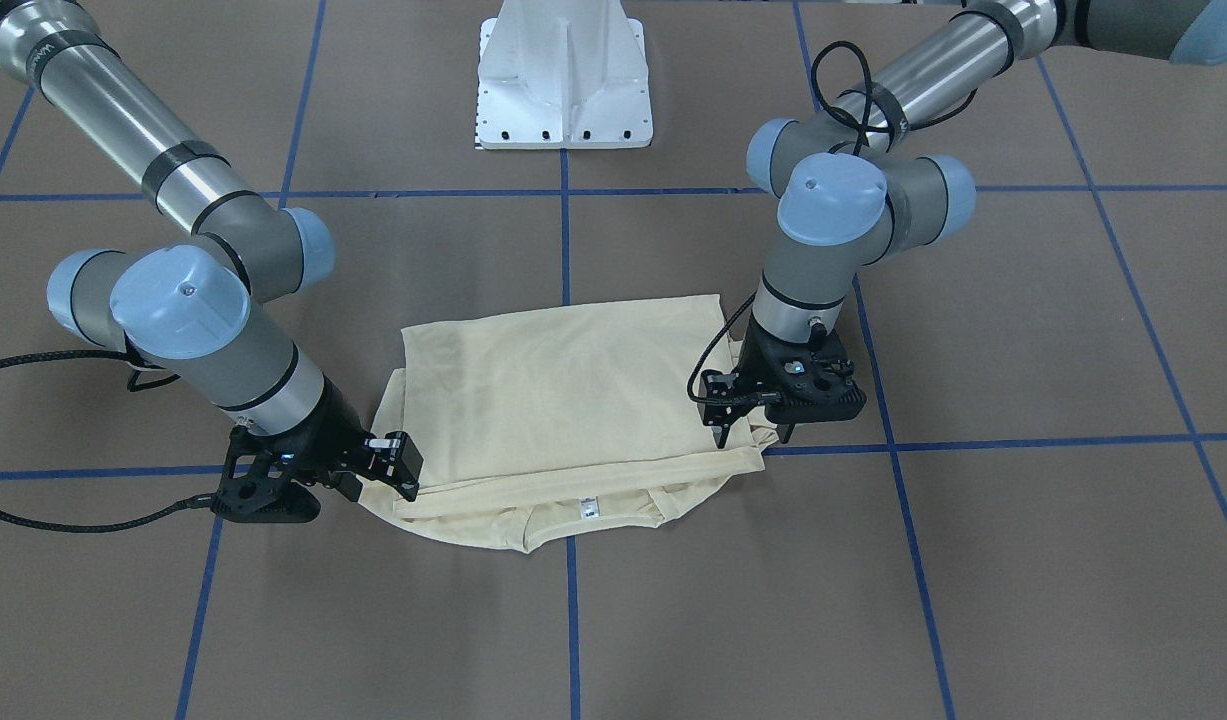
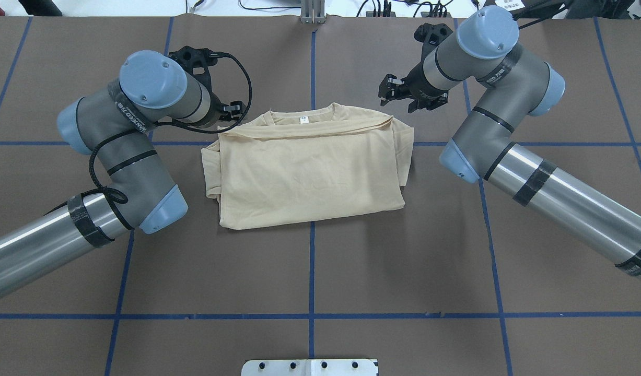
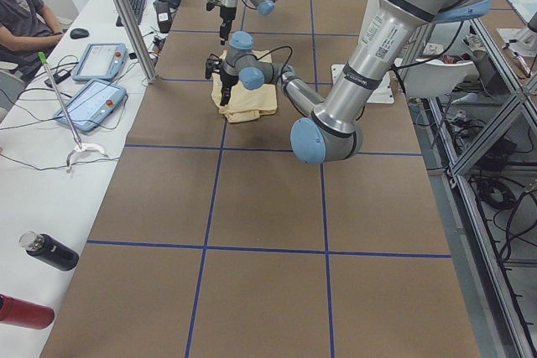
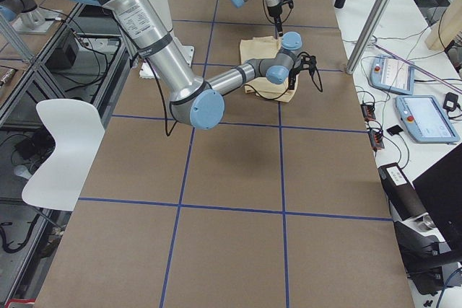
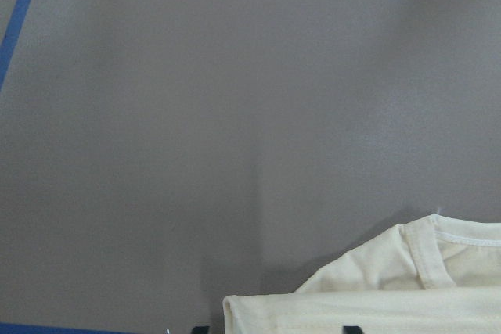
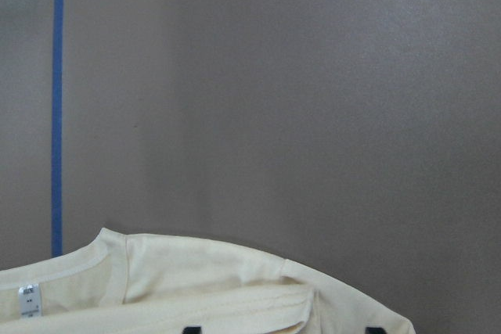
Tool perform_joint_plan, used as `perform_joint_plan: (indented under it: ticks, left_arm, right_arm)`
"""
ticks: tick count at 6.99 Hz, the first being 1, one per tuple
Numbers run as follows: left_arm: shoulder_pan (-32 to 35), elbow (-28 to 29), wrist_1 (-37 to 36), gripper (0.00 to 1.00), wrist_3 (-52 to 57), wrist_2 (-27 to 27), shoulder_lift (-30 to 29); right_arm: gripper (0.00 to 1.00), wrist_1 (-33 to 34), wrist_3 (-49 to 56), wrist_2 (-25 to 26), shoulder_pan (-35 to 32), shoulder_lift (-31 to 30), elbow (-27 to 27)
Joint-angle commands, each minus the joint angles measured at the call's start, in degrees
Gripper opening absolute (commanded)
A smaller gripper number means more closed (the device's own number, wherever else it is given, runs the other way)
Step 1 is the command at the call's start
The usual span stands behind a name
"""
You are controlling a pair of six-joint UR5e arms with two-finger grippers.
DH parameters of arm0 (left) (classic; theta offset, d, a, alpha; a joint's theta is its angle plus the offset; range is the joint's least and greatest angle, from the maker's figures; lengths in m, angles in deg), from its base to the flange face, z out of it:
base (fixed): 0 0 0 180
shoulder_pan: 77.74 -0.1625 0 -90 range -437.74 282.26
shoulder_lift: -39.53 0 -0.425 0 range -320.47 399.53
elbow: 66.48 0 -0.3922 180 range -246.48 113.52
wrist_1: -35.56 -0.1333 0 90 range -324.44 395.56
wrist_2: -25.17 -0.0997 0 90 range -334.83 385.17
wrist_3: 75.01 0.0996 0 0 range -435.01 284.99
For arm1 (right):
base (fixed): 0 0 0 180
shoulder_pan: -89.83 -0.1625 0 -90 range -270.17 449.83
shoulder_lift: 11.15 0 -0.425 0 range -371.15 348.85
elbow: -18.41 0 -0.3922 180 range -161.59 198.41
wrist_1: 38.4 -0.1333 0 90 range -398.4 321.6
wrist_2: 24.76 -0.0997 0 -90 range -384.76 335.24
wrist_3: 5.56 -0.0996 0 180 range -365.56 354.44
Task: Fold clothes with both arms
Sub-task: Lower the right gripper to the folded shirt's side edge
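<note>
The clothes are one pale cream shirt [image 1: 563, 390] [image 2: 310, 172], lying flat at the table's centre. Its lower half is folded up over the body, and the collar and white neck label [image 2: 303, 119] [image 1: 589, 508] stay uncovered. No print shows. My left gripper [image 1: 755, 435] [image 2: 231, 112] hangs just over one shoulder corner, fingers spread and open. My right gripper [image 1: 378, 480] [image 2: 401, 99] is open at the other shoulder corner. Both wrist views show the folded edge [image 5: 391, 295] [image 6: 196, 279] lying between wide-apart fingertips at the frame bottom.
The white pedestal base [image 1: 565, 75] [image 2: 310, 367] stands on the robot's side. Blue tape lines [image 2: 312, 271] grid the brown table. A seated person [image 3: 25, 14], control tablets [image 3: 91, 102] and bottles [image 3: 50, 251] line the side bench. A white chair [image 4: 61, 142] stands off the table.
</note>
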Motion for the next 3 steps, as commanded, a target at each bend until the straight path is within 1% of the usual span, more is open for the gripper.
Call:
perform_joint_plan:
  ticks: [1, 2, 3]
  left_arm:
    - [0.14, -3.85, -1.36, 0.99, -0.08, 0.03, 1.0]
    - [0.14, -4.29, -1.72, 0.99, -0.08, -0.06, 1.0]
    - [0.14, -4.73, -1.72, 0.99, -0.08, -0.06, 1.0]
  right_arm:
    - [1.0, 0.31, -1.85, -0.18, 1.24, -6.37, 9.1]
    - [0.99, 0.57, -5.86, -0.18, 2.55, -9.64, 13.77]
    - [0.99, 0.57, -9.73, 0.0, 4.57, -12.11, 17.21]
